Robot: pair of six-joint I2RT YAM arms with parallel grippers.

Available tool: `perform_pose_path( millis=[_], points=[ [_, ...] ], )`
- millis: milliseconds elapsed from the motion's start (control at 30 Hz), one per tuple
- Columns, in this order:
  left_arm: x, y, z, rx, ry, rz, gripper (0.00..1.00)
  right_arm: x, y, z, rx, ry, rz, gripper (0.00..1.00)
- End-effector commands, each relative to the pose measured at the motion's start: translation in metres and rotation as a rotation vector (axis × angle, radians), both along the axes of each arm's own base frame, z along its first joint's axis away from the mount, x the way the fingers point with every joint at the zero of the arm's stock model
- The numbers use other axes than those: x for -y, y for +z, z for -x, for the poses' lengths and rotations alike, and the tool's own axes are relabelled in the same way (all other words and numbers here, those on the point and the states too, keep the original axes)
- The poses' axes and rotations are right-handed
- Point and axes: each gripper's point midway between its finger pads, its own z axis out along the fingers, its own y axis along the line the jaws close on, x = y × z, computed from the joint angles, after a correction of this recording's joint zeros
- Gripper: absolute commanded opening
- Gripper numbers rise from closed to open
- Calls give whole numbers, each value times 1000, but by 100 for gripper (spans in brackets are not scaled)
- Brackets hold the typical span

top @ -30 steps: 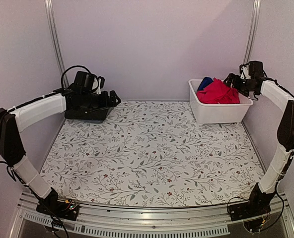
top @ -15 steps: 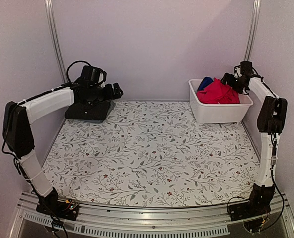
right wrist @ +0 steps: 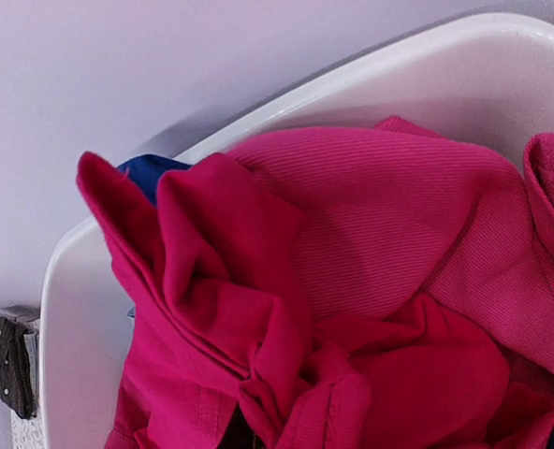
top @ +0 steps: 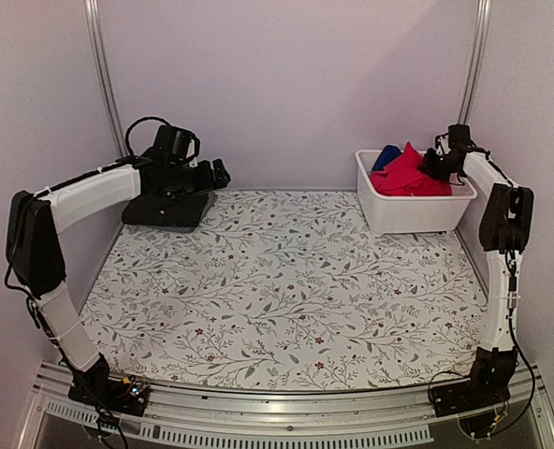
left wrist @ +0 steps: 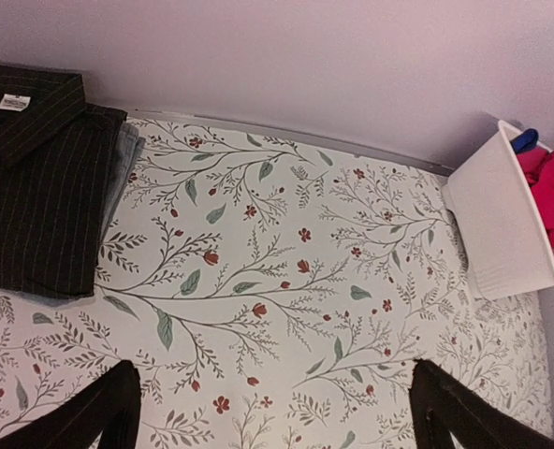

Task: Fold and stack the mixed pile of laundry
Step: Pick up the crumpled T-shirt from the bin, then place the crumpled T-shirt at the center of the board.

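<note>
The left gripper [left wrist: 272,379] is spread wide. Its two dark fingers [left wrist: 99,412] sit at the lower corners of the wrist view with nothing between them. In the top view it hangs near the dark charcoal polo [top: 163,211], which lies at 10 o'clock on the table. The right gripper [top: 430,165] is at the heap in the white tub [top: 403,217] at 2 o'clock. Cloth fills its wrist view, and its jaws are nearly shut, pinching some of it.

A floral cloth [top: 286,281] covers the table and lies flat; it is white with grey-green leaves and small red flowers. Pale lilac walls close three sides, with metal posts [top: 102,84] in the far corners. A slotted metal rail [top: 258,412] runs along the near edge.

The polo is folded flat, pinstriped, with its collar buttoned and a white label showing. It rests on a grey cloth [left wrist: 123,173] that shows at its edge. The tub is smooth hard plastic with a rounded rim. Inside it, the red tee [right wrist: 211,281] lies crumpled in soft folds against a ribbed magenta-pink garment [right wrist: 389,224]. A royal blue garment [right wrist: 141,173] peeks out at the tub's 11 o'clock rim.
</note>
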Motion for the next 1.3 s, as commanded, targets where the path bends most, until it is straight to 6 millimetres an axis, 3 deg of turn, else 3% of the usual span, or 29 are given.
perform_pose_path(
  millis=[0,267,467,633,767,867,933,1067,1133,1267],
  points=[
    [3,4,-1,6,-5,-9,100,-6,97,12,171,23,1,0],
    [0,10,1,21,-4,-16,100,-19,188,38,353,87,-4,0],
    [-6,13,4,30,15,-18,100,-30,235,55,459,139,-15,0],
    [-11,19,6,42,28,-9,100,-46,290,79,589,213,-65,0],
    [-15,29,9,65,36,2,100,-70,330,104,666,294,-134,0],
    [-18,35,10,75,34,12,100,-100,350,129,692,394,-173,0],
    [-20,37,10,77,36,14,100,-125,354,144,688,469,-210,0],
    [-24,39,14,63,25,43,100,-197,347,176,632,639,-275,0],
    [-25,39,16,46,14,75,100,-227,334,189,582,702,-290,0],
    [-33,36,25,22,-9,142,100,-297,287,222,434,879,-337,0]
  ],
)
